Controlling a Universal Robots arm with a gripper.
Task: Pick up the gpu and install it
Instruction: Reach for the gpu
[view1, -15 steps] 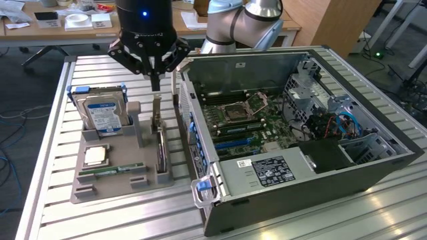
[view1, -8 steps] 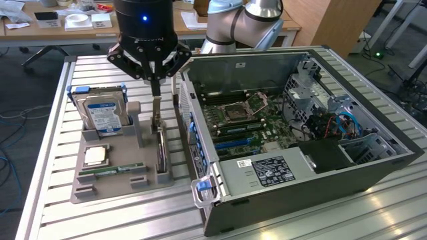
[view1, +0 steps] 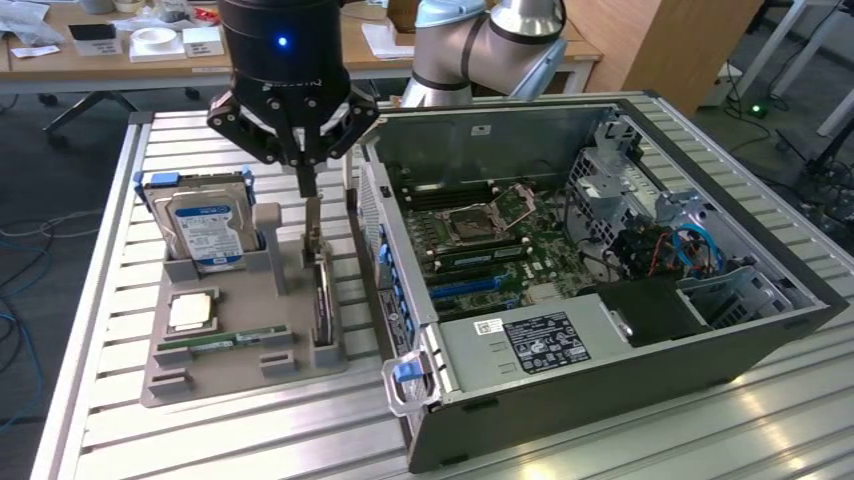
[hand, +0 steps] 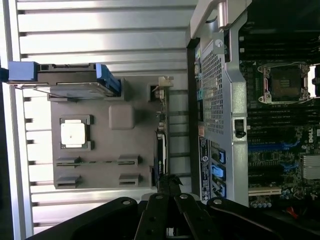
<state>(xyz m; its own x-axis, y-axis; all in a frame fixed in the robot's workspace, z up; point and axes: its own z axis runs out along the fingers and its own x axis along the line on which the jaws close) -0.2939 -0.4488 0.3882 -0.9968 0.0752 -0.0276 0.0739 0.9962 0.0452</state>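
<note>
In the exterior view, the black gripper (view1: 307, 188) hangs fingers-down from the arm over a flat grey moulded holder (view1: 200, 378). This holder lies on the ribbed aluminium table (view1: 267, 435). The gripper's two thin fingers are drawn together into a single narrow blade, with no gap showing between them and nothing clamped there.

Directly below them the gpu (view1: 322, 295), a thin dark rectangular card, stands on its long edge in a slot along the holder's side nearest the open grey computer case (view1: 641, 385). Its silvery metal end bracket (view1: 314, 235) rises just under the fingertips. Whether tips and bracket touch cannot be told.

On the exterior view's left, a silver hard drive with a blue-white label (view1: 210, 232) stands upright in the holder. A square metal-topped processor chip (view1: 191, 312) lies flat and a narrow green memory stick (view1: 220, 342) stands on its long edge nearer the camera. The green motherboard (view1: 494, 240) is exposed inside the case.

In the wrist view, the closed fingertips of the gripper (hand: 170, 184) line up with the gpu (hand: 160, 150). The card is seen edge-on as a dark strip between the holder (hand: 105, 150) and the case (hand: 215, 100). The bracket (hand: 162, 85) sits at the card's far end. The hard drive (hand: 70, 80), the chip (hand: 73, 134) and the motherboard (hand: 280, 125) also appear.
</note>
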